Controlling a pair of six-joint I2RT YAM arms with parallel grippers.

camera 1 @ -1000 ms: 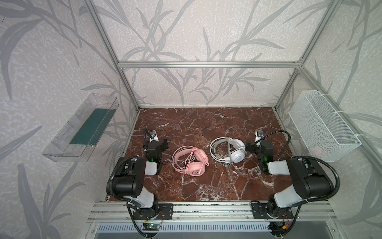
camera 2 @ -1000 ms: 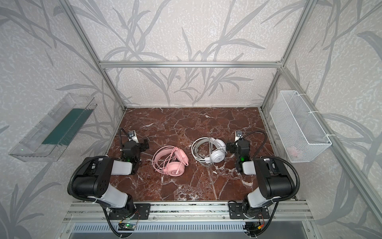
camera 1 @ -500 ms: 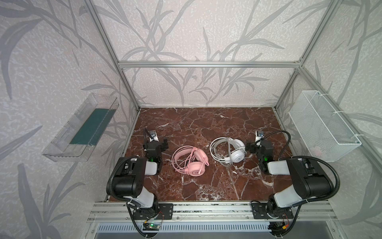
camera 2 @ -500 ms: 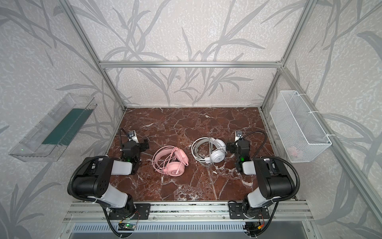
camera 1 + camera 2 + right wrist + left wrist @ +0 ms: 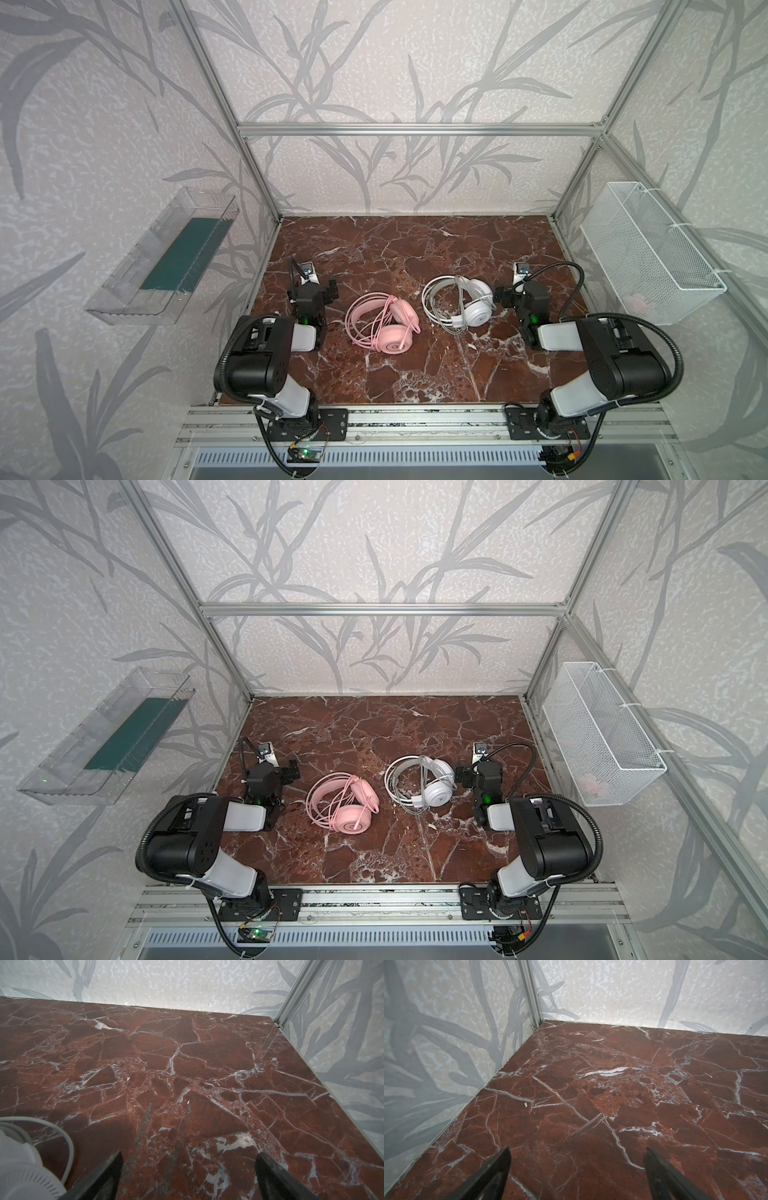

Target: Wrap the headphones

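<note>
Both headphones lie on the red marble table (image 5: 415, 249) between my arms. The pink headphones (image 5: 384, 328) (image 5: 345, 806) are left of centre, their cable looped loosely over the headband and cups. The white headphones (image 5: 461, 303) (image 5: 422, 785) are right of centre with their cable coiled over them; one cup (image 5: 22, 1169) shows in the right wrist view. My left gripper (image 5: 318, 286) (image 5: 277, 767) (image 5: 576, 1155) is held above the table, left of the pink set, open and empty. My right gripper (image 5: 515, 289) (image 5: 478, 771) (image 5: 189, 1159) sits just right of the white set, open and empty.
A clear plastic tray (image 5: 162, 257) with a green liner hangs on the left wall. A white wire basket (image 5: 648, 253) hangs on the right wall with something pink inside. Aluminium frame posts (image 5: 530, 993) stand at the table's back corners.
</note>
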